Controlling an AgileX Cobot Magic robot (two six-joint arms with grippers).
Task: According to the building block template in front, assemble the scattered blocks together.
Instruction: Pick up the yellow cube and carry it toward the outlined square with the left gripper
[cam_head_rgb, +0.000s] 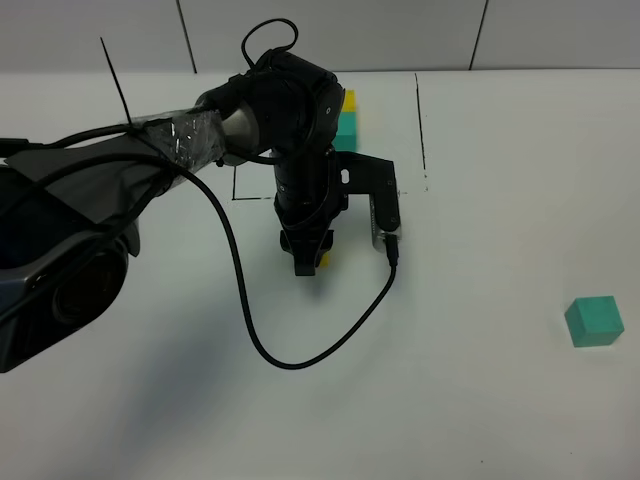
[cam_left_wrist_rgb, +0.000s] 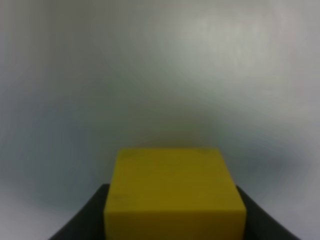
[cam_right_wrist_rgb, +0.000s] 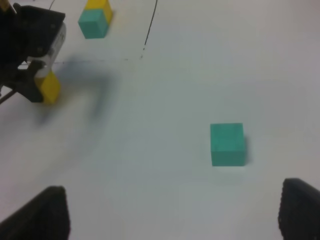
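Exterior high view says it's hardly begun, doesn't it? Nothing's joined yet.

Right. The left gripper (cam_head_rgb: 310, 262) is clamped on the yellow cube (cam_head_rgb: 325, 260) out in the middle of the worktop (cam_head_rgb: 480, 400), a little in front of the template (cam_head_rgb: 346, 118). Whether the cube is lifted or resting on the surface, I can't tell.

And the teal cube (cam_head_rgb: 594, 322)?

Sitting alone near the right edge of the worktop, toward the front — well apart from the yellow one, nothing touching it. The right gripper (cam_right_wrist_rgb: 175, 192) looks down on it from some way off, its fingers (cam_right_wrist_rgb: 50, 212) spread wide with nothing between them.

So what's left?

Most of it, I'd judge: pick up the teal cube, bring the two together and join them in the template's order — yellow toward the back edge, teal in front of it. That pair sits near the back edge inside a thin black outline (cam_head_rgb: 419, 120), partly hidden by the arm.

How do the loose cubes look?

Small, matte, equal in size, crisp-edged, one plain yellow and one plain teal-green. In the left wrist view the yellow one sits square between the dark fingers (cam_left_wrist_rgb: 87, 225), its faces clean.
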